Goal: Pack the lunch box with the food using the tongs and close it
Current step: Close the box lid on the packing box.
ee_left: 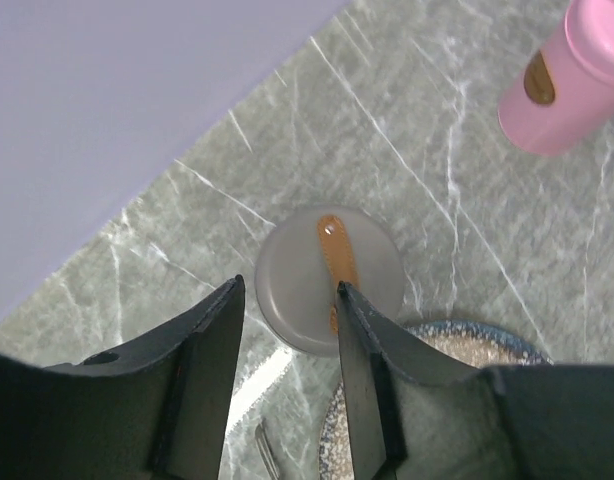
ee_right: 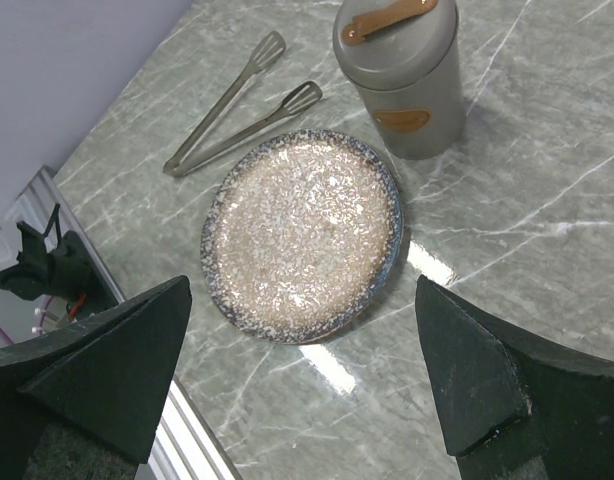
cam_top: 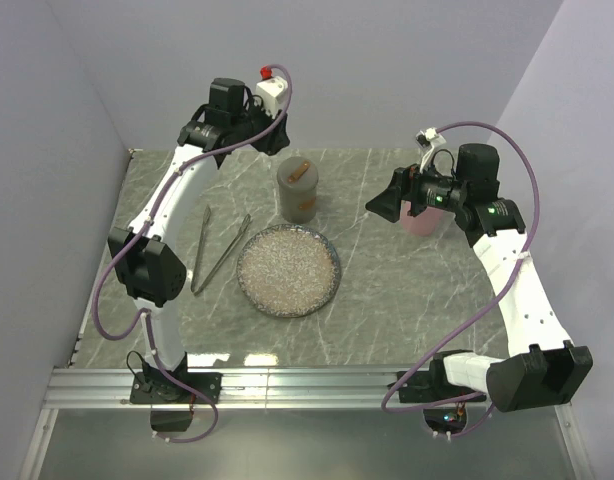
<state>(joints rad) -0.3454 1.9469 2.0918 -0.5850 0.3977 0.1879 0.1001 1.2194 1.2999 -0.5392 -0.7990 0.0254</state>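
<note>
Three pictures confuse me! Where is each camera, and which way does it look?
Top external: above, behind the bases, looking down on the table; left arm and right arm show.
Left wrist: on the left arm, facing down at the grey jar; left end effector shows.
Right wrist: on the right arm, facing the plate and tongs; right end effector shows.
Shared: all three see jar and plate.

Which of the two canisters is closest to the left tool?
The grey canister with the brown handle on its lid, just in front of the left tool. The pink canister stands far off, beside the right tool.
</note>
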